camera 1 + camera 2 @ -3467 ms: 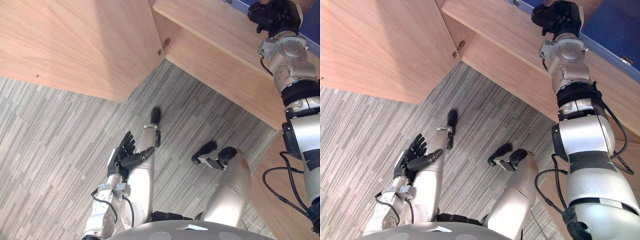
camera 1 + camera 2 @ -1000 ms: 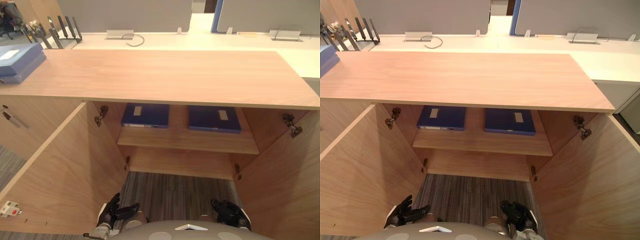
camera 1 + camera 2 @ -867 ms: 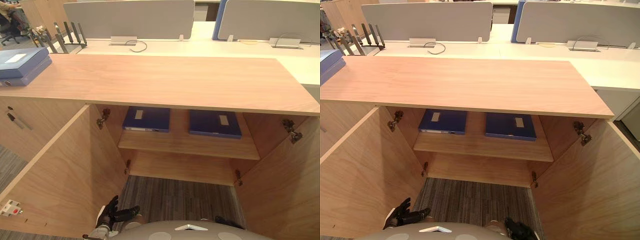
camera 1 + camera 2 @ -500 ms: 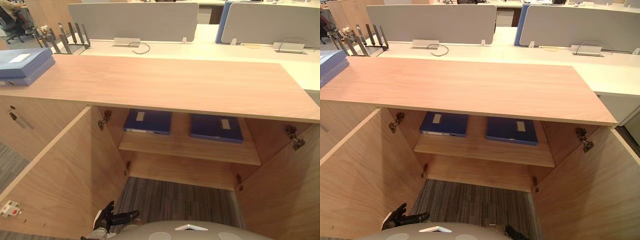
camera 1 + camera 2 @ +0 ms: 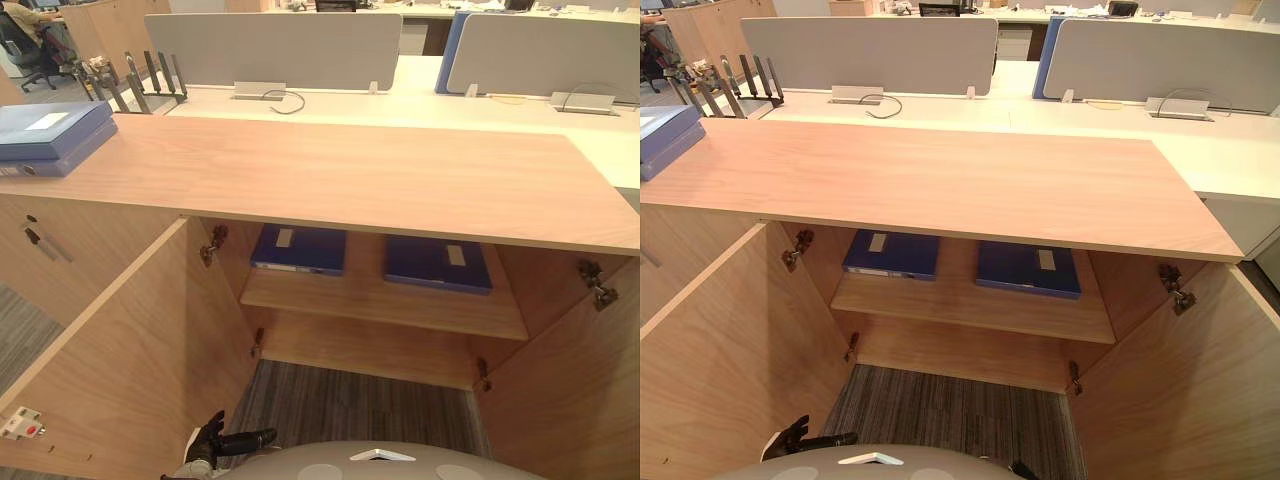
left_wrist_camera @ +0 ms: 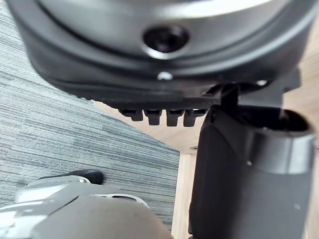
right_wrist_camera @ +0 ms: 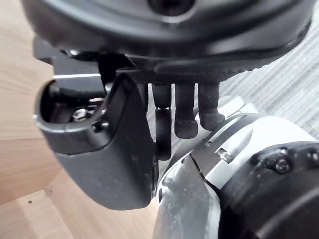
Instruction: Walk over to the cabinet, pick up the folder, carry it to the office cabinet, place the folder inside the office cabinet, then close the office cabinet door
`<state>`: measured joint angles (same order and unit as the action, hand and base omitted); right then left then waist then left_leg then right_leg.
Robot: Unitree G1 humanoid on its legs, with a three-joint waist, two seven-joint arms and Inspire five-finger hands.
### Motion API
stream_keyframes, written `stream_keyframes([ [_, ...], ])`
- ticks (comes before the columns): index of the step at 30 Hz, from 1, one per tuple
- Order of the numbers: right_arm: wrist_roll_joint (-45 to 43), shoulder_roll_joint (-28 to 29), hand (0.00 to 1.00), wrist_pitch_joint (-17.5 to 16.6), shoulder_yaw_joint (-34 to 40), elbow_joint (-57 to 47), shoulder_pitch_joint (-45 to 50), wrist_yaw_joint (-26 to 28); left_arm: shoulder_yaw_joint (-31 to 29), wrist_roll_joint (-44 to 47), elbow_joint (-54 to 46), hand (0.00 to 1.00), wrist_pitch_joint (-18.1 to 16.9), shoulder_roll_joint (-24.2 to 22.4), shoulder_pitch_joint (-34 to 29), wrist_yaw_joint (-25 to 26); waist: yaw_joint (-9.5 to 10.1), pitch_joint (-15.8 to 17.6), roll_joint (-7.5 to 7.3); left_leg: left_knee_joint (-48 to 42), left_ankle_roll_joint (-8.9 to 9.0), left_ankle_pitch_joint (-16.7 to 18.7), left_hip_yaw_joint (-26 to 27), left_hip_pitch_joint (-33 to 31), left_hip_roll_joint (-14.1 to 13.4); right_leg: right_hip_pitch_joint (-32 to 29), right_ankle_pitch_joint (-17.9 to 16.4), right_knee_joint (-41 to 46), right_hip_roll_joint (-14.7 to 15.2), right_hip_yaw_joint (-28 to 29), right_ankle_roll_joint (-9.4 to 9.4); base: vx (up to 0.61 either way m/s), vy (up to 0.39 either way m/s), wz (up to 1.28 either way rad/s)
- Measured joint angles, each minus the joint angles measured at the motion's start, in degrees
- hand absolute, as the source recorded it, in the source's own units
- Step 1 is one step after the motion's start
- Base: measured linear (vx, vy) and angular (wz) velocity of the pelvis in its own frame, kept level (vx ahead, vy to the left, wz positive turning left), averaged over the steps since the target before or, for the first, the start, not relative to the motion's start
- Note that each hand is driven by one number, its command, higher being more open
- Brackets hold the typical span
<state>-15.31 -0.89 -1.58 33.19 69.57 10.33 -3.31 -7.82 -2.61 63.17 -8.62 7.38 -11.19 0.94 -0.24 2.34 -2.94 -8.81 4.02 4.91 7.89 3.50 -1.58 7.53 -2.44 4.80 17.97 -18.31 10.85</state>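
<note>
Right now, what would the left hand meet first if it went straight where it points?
Likely the open left cabinet door, just past the left hand; depth is unclear.

Inside the open cabinet, on its shelf: left folder beside right folder. On cabinet top, far left: stacked folders.

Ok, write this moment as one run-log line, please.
cabinet: both doors open | shelf: left folder, right folder, both flat | left hand: open, empty | right hand: closed, empty
</note>
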Motion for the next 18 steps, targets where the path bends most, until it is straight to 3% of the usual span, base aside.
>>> stream_keyframes([
  [5, -5.8, 0.3, 0.0, 0.0, 0.6, 0.0, 0.1, -0.7, 0.0, 0.0, 0.4, 1.0, 0.0, 0.2, 0.0, 0.2, -0.06, -0.2, -0.3, 0.3, -0.03, -0.1, 0.0, 0.2, 0.0, 0.1, 0.0, -0.1, 0.1, 0.0, 0.03, 0.0, 0.0, 0.0],
  [8, -7.6, 0.2, 0.0, 0.0, 4.6, -0.9, 1.4, 0.7, -2.5, 0.0, 0.5, 1.0, 0.1, 0.3, -0.4, 0.1, -0.18, -0.4, -0.76, 1.2, -0.02, -0.2, 0.5, 1.3, 0.0, 0.6, 0.1, -0.4, 0.1, 0.5, 0.08, 0.01, 0.003, -0.08],
  [12, -5.9, -1.6, 0.0, 0.0, 10.4, -1.1, 2.4, 0.6, -5.3, 0.0, 0.5, 1.0, 0.2, 0.3, -0.6, 0.0, -0.27, -0.8, -1.88, 1.7, 0.0, -0.2, 0.9, 1.7, 0.0, 0.6, 0.3, -0.9, 0.1, 0.7, 0.07, 0.01, 0.004, -0.07],
  [18, -3.0, -3.2, 0.0, 0.2, 14.5, -1.1, 2.2, 0.6, -6.5, 0.0, 0.4, 1.0, 0.2, 0.5, -0.9, -0.3, -0.53, -0.8, -2.4, 2.0, 0.01, -0.1, 1.1, 2.2, 0.6, 0.6, 0.3, -0.9, 0.3, 1.1, 0.07, 0.0, 0.0, -0.04],
])
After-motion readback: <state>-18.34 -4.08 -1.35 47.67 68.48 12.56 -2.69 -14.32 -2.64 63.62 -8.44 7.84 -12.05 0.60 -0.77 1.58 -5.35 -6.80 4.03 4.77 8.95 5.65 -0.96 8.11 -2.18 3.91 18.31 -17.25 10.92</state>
